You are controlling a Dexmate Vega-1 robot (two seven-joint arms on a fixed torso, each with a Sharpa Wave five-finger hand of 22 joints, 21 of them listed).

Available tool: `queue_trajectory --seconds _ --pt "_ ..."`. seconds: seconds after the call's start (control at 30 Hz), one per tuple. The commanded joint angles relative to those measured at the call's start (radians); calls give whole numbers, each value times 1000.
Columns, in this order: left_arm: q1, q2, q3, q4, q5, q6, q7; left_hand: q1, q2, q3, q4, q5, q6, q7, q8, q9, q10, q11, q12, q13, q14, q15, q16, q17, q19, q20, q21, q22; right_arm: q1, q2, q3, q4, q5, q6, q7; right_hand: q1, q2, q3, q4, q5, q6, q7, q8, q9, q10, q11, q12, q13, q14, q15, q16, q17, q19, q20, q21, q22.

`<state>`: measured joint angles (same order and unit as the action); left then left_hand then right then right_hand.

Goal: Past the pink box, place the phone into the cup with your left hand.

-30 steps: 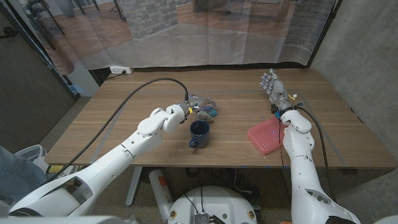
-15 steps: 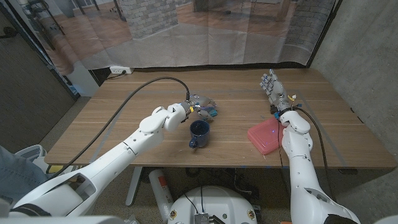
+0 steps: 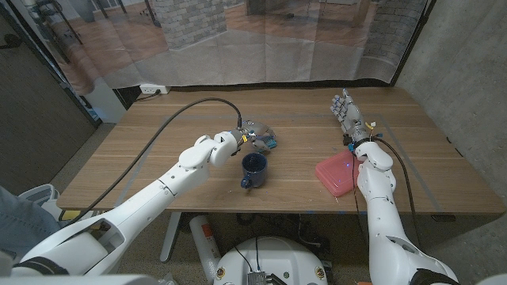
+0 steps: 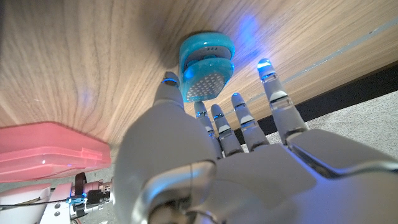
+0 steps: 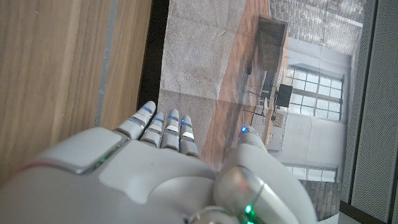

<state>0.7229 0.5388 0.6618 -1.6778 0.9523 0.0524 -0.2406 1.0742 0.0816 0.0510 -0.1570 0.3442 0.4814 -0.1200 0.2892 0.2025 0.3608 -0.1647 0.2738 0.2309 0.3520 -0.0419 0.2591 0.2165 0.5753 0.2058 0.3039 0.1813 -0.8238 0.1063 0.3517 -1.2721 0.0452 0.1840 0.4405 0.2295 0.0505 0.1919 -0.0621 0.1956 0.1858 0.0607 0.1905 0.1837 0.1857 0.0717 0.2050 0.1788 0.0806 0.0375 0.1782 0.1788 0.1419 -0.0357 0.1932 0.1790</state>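
The phone (image 4: 206, 70) lies on the table just beyond the left hand (image 3: 252, 136), off its fingertips (image 4: 265, 66), on the far side of the cup (image 3: 253, 169); the left hand is much nearer than the right hand (image 3: 346, 111); its fingers are spread, holding nothing; the right hand's fingers are extended together; the phone is small, turquoise, rounded, with a speckled face; the pink box (image 3: 339, 173) sits well to the right.

Phone (image 4: 205, 67): small, turquoise, rounded casing with a pale dotted face; lies on the tabletop (image 3: 158, 150) just behind the cup, near mid-table. Cup (image 3: 253, 170): dark blue mug, upright, mouth open, handle toward the near edge. Pink box (image 3: 339, 173): flat, closed, translucent pink, lying well to the right of the cup.
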Motion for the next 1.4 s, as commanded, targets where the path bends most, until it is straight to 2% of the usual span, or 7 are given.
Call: queue_trajectory --seconds 0.03,0.33,0.57,0.77,1.03,1.17,1.4 --pt "-2 -10 4 19 -7 -10 43 47 18 24 -4 -22 22 8 11 5 26 0 7 7 25 -42 8 5 20 -3 6 1 5 1 7 6 9 17 4 1 1 1 -9 4 1 -6 5 5 9 1 3 4 9 1 8 3 5 -7 9 6" --pt "-6 -21 9 34 -14 -12 58 134 58 71 -10 -75 43 38 14 9 47 14 5 13 56 -40 12 11 67 -24 11 0 9 -7 12 8 10 18 7 1 1 1 -9 4 1 -6 4 5 9 -1 3 4 10 0 8 3 4 -7 9 6" --pt "-5 -24 5 42 -29 -19 70 163 65 87 -11 -95 47 42 13 11 53 18 3 16 64 -42 12 14 95 -40 17 -1 8 -4 16 13 12 20 4 0 1 0 -9 4 1 -7 4 5 10 0 3 4 11 0 8 3 4 -7 9 6" --pt "-3 -31 -3 45 -58 -20 63 208 74 114 -11 -125 57 57 14 14 71 29 6 21 82 -42 15 21 127 -52 21 -2 7 -3 16 13 10 15 3 0 2 0 -10 4 1 -7 4 5 9 0 3 4 10 1 8 3 4 -7 9 6" --pt "5 -36 -10 43 -75 -8 67 267 77 149 -12 -145 71 82 17 22 87 41 8 28 107 -43 19 30 179 -85 30 -4 9 -3 16 14 9 15 4 0 2 0 -10 4 2 -7 4 5 10 1 3 4 9 2 7 3 4 -8 9 6" --pt "5 -38 -4 47 -63 9 66 275 75 154 -10 -148 75 81 18 23 91 42 9 30 109 -43 19 32 179 -88 28 -5 12 -3 15 19 9 10 7 0 2 0 -11 4 3 -9 5 5 11 0 4 4 9 1 7 3 4 -7 9 6" --pt "9 -40 8 49 -36 39 72 254 57 146 12 -159 70 50 12 24 79 20 1 35 92 -31 7 37 146 -51 7 -3 22 -4 18 39 7 13 6 -1 2 0 -11 4 3 -9 5 5 12 0 4 4 10 2 8 4 3 -5 8 6"
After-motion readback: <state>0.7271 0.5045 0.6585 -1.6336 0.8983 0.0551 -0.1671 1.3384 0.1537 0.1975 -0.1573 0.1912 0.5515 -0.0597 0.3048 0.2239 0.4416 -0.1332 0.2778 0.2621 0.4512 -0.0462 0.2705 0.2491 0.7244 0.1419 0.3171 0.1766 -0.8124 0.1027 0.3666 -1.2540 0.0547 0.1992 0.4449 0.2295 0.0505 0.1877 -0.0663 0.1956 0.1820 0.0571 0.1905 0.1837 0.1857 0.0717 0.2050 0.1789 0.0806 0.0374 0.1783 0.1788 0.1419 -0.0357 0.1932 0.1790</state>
